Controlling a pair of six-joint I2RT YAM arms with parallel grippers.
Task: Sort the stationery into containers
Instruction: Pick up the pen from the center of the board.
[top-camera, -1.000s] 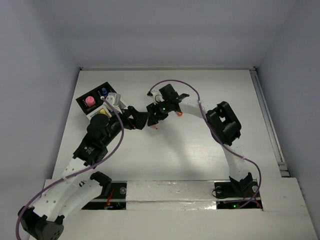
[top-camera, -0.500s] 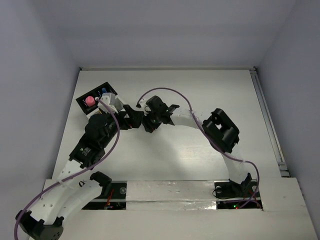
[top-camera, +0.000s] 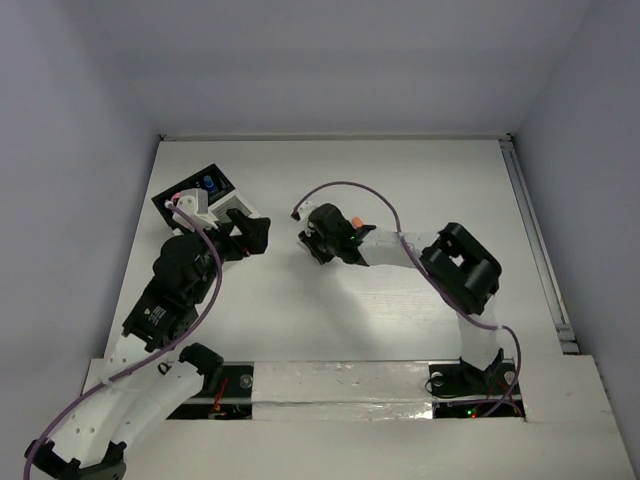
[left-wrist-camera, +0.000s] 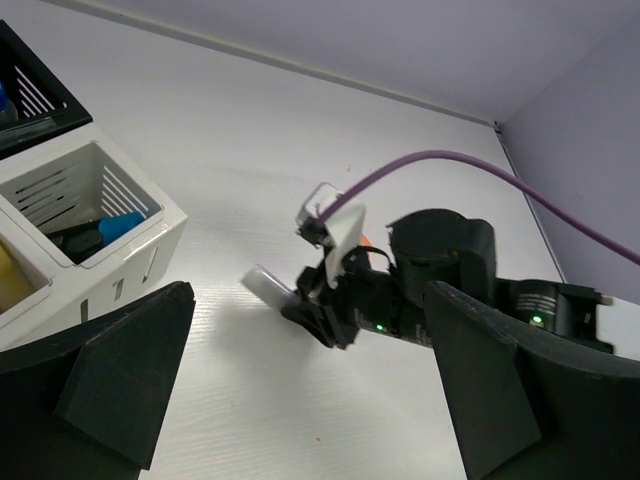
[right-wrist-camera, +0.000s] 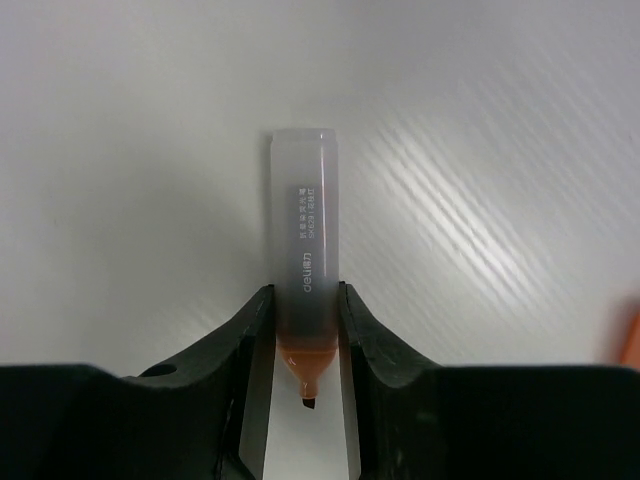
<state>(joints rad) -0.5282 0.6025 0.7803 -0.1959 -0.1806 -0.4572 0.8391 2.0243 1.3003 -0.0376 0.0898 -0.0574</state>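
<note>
The right jaws (right-wrist-camera: 305, 310) are pressed on an orange highlighter (right-wrist-camera: 305, 220). One jaw touches each long side, so they are narrow and holding it. The highlighter lies flat on the white desk (right-wrist-camera: 480, 150). Its long way runs straight out ahead of the jaws. The clear cap end pokes out in front of them. The orange tip end sits back between them, toward the wrist. I think the grab is done or nearly done, and lifting comes next.

The left jaws (top-camera: 248, 235) are spread wide and hold nothing. They sit well off to the side of the highlighter, so the right arm is the one on it.

The organizer (left-wrist-camera: 170, 215) is on the far side of the left jaws from the right jaws. The left arm stands between the highlighter and the organizer. The white box nearest the left jaws has a light blue thing (left-wrist-camera: 122, 226) in it. To drop the highlighter in, the right jaws must carry it that way, past the left jaws.

A small orange piece (right-wrist-camera: 632, 340) lies on the desk just off to one side of the right jaws.

A second ago the two arms were almost touching in the middle. Now the left jaws have pulled back toward the organizer. The right jaws have swung round and come down onto the highlighter.
</note>
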